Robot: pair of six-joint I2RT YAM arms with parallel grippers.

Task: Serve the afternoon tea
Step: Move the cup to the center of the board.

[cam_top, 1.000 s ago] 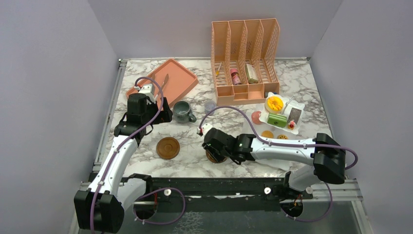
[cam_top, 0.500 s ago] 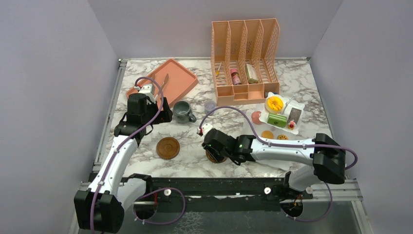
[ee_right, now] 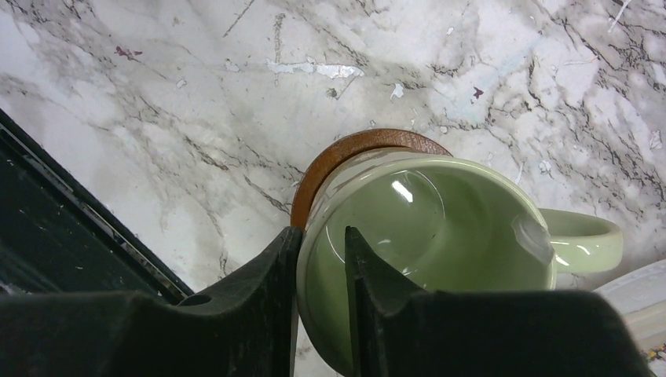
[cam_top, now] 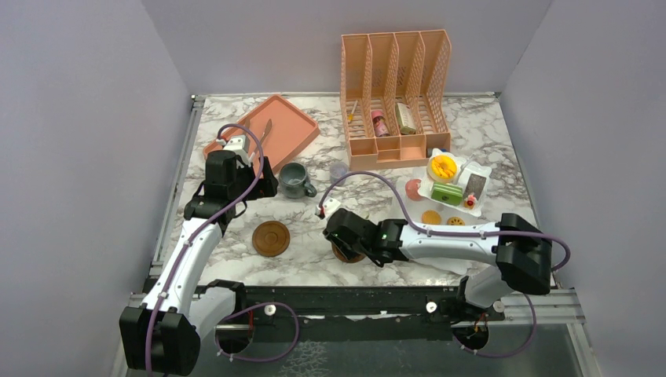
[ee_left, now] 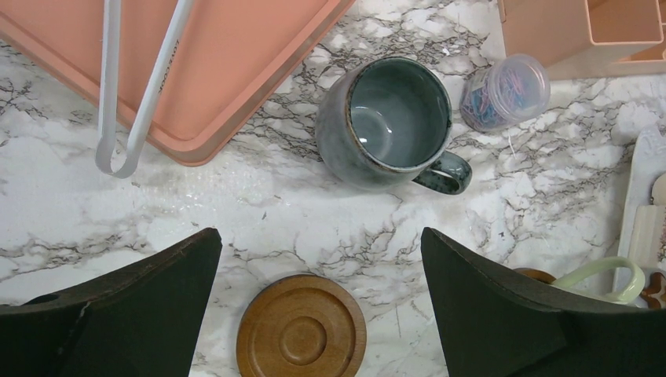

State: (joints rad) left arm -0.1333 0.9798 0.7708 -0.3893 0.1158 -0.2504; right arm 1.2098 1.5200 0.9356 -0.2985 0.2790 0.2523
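Since the earlier frame, the right arm has been shifted slightly to the left and away from the near edge, its elbow drawn in with it. The left arm, the cups and the sweets are seen unchanged.

The right gripper is closed on the wall of the pale green mug, with one finger set inside the rim and the other outside. The mug is held upright over a brown coaster near the front of the marble table. Whether it rests on the wood or is held just above it cannot be told, though it appears to be seated.

The left gripper is held wide open with nothing between its fingers. Beyond it the grey-blue mug stands on the bare marble, and the second coaster lies uncovered at the near side.

The toy cakes are kept on a white tray at the right, with cookies on another white tray just in front of it.

From above, the green mug is almost wholly hidden under the right wrist, and only an edge of its coaster is shown. In the left wrist view only its handle is seen past the dark finger, and the second coaster is cut by the lower edge.
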